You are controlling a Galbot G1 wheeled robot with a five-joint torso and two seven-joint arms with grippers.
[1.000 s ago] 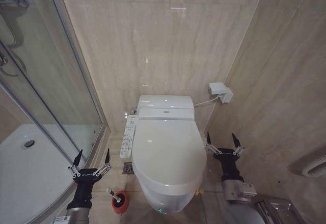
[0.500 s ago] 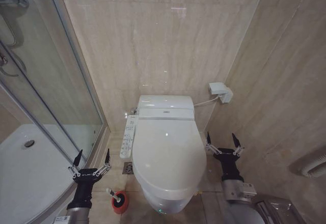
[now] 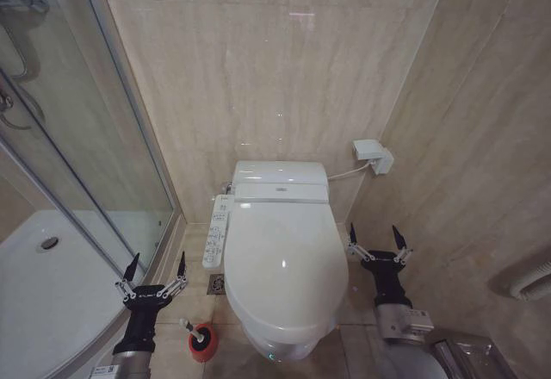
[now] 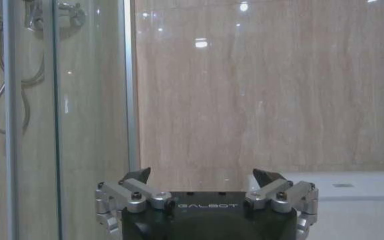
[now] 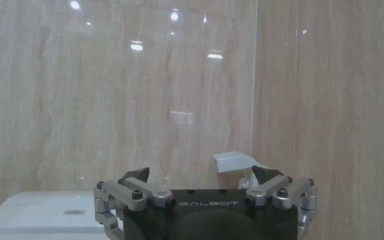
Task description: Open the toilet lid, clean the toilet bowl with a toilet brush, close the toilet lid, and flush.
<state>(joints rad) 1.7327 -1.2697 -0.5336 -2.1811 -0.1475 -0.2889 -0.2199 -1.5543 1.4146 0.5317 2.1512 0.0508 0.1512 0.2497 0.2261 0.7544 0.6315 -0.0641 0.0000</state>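
Observation:
The toilet lid [image 3: 280, 258] is down, a glossy white oval covering the seat, so the toilet bowl is hidden beneath it. The toilet brush [image 3: 191, 330], with a thin white handle and black head, stands in a small red cup [image 3: 205, 345] on the floor to the left of the toilet's front. My left gripper [image 3: 156, 263] hangs open just left of and above the brush, away from it. My right gripper [image 3: 377, 239] is open beside the lid's right edge, not touching it. Both wrist views show open fingers [image 4: 136, 176] [image 5: 134, 175] facing the tiled wall.
A long white control panel [image 3: 217, 232] runs along the toilet's left side, with a floor drain [image 3: 217, 284] below it. The glass shower enclosure [image 3: 86, 155] is close on the left. A white wall box [image 3: 372, 155] and its cable sit at the back right. A corrugated hose [image 3: 529, 282] hangs at far right.
The lid has sunk a little lower, and the light glints on the lid and wall have shifted. The grippers and brush hold their places.

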